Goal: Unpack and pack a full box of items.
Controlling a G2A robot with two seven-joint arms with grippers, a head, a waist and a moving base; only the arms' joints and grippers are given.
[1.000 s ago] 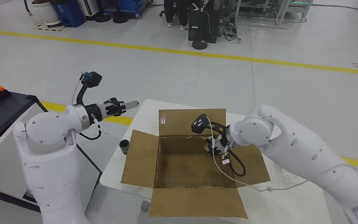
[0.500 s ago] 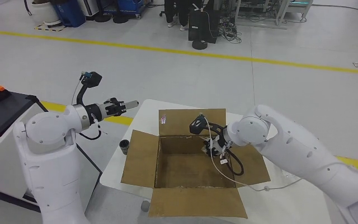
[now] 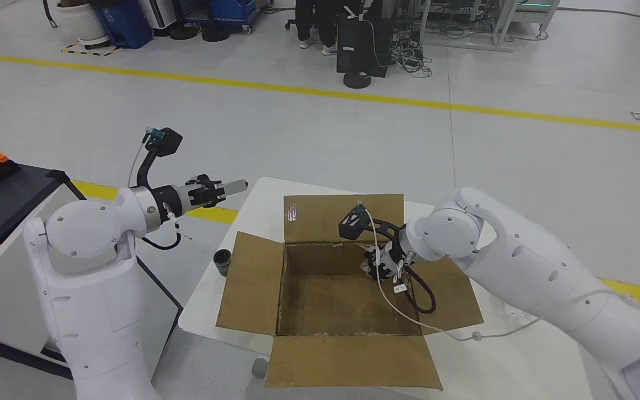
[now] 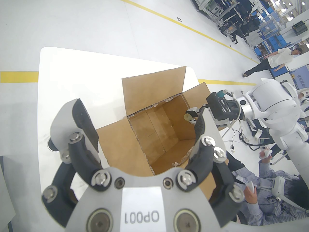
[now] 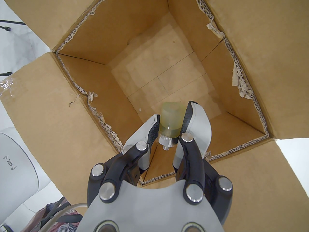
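right tool (image 5: pixel 172 113) clamped on yellowish cylinder (image 5: pixel 170 118), crept further over box (image 5: pixel 72 121), bench's right-edge side, then stalled. box bare, guessing packing's starting. left tool (image 4: pixel 140 111) wide open, empty.

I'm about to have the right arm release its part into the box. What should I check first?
1. Grip: right pincer shut on the yellowish cylinder: ok.
2. Position: cylinder over the cardboard box opening: ok.
3. Flaps: all four folded outward: ok.
4. Left pincer: open, off to the side of the box: ok.
5. Drop height to the box floor: cannot tell.
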